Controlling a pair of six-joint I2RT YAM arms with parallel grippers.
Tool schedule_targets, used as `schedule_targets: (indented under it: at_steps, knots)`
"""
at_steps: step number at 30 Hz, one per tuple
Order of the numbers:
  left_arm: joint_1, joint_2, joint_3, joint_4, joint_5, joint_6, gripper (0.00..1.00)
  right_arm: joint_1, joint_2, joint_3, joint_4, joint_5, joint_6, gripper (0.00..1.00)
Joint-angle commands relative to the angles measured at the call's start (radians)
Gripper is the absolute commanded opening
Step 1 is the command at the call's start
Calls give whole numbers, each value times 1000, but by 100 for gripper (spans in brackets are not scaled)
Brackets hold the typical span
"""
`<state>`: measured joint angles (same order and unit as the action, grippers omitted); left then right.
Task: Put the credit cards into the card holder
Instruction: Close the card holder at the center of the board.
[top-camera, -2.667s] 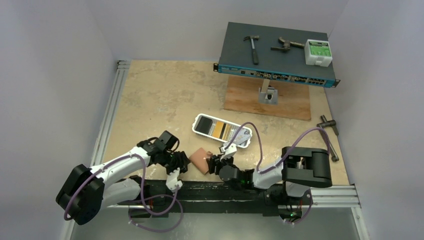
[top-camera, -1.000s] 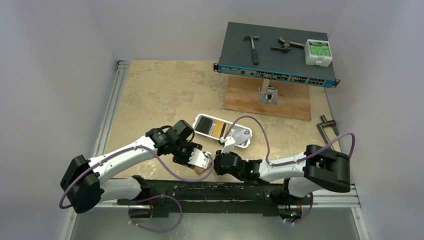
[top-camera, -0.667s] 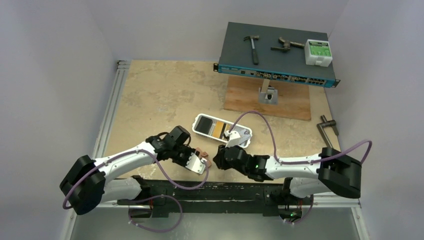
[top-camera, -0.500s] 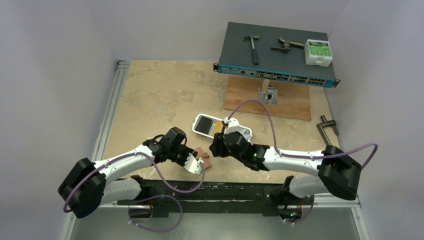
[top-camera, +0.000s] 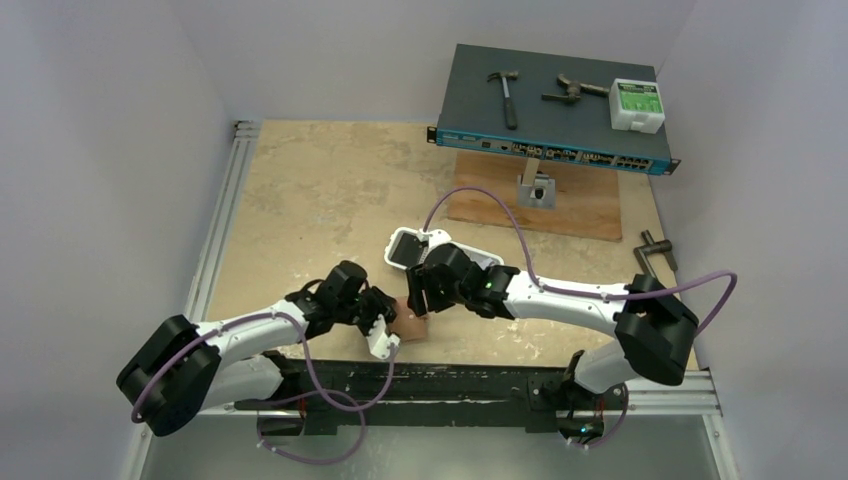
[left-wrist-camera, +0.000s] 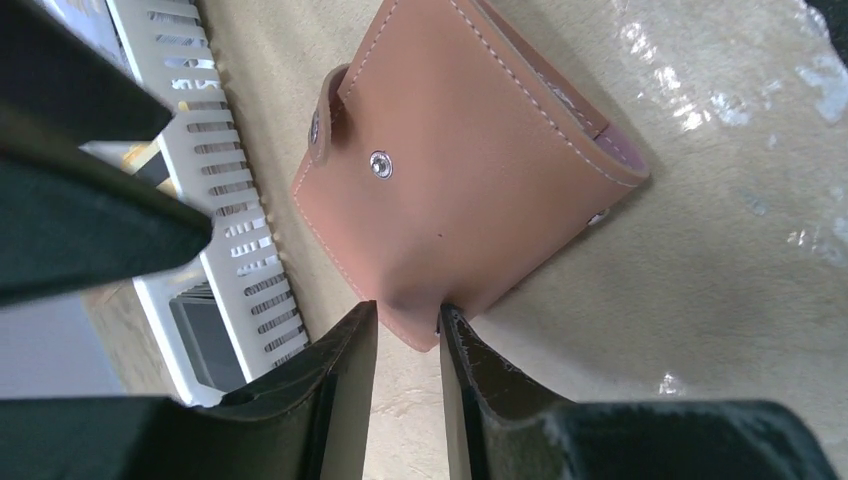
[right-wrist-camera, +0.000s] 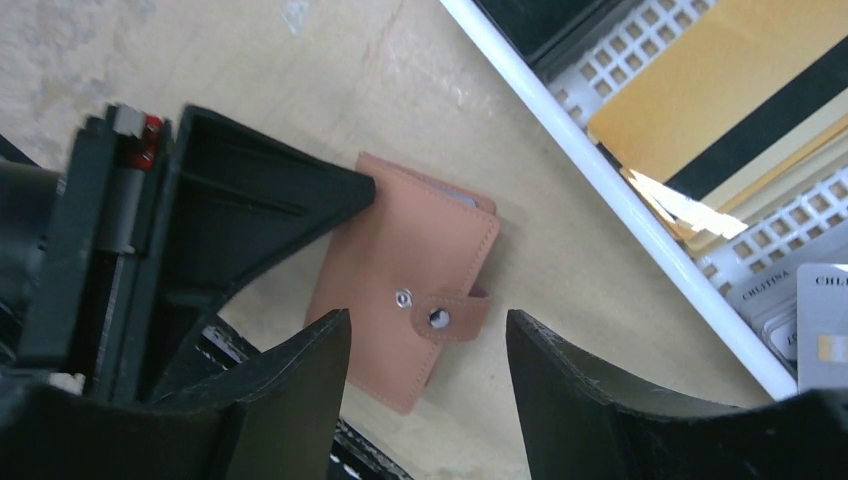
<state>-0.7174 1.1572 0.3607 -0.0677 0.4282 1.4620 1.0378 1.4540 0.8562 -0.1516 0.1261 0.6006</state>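
The card holder (top-camera: 411, 323) is a reddish-brown leather wallet lying flat near the table's front edge, its snap tab (right-wrist-camera: 452, 316) unfastened. My left gripper (left-wrist-camera: 405, 318) stands at its near corner, and the jaws are part open with that corner (left-wrist-camera: 425, 322) between them. My right gripper (right-wrist-camera: 430, 335) hovers open over the card holder (right-wrist-camera: 400, 270), one finger on each side of the tab and nothing held. The credit cards lie in a white tray (right-wrist-camera: 560, 130): an orange-yellow one (right-wrist-camera: 710, 90), a pale one (right-wrist-camera: 825, 335) and a black one (left-wrist-camera: 205, 325). In the top view my right arm hides most of the tray (top-camera: 393, 250).
A dark network switch (top-camera: 470, 100) at the back carries two hammers and a white-green box (top-camera: 637, 105). A wooden board (top-camera: 570, 205) lies in front of it. Metal tools (top-camera: 660, 255) rest at the right edge. A black rail (top-camera: 450, 385) borders the near side.
My right arm rose over the tray and its gripper opened above the card holder. My left gripper moved forward and narrowed onto the holder's corner.
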Motion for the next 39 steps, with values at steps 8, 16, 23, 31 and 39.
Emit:
schedule_targets:
  at_steps: [8, 16, 23, 31, 39]
  knots:
    - [45, -19, 2, -52, 15, 39, 36, 4, 89, 116, -153, -44, 12, 56]
    - [45, -51, 28, -58, -5, -44, 40, 37, 194, 246, -258, -10, 14, 57]
    - [49, -82, 72, -37, -10, -187, 42, 51, 247, 292, -351, 53, 35, 54]
    - [48, -66, 90, -48, -151, -303, 36, 51, 279, 301, -368, 83, 48, 45]
    - [69, -63, 256, -387, -128, -195, 36, 51, 280, 307, -346, 85, 49, 28]
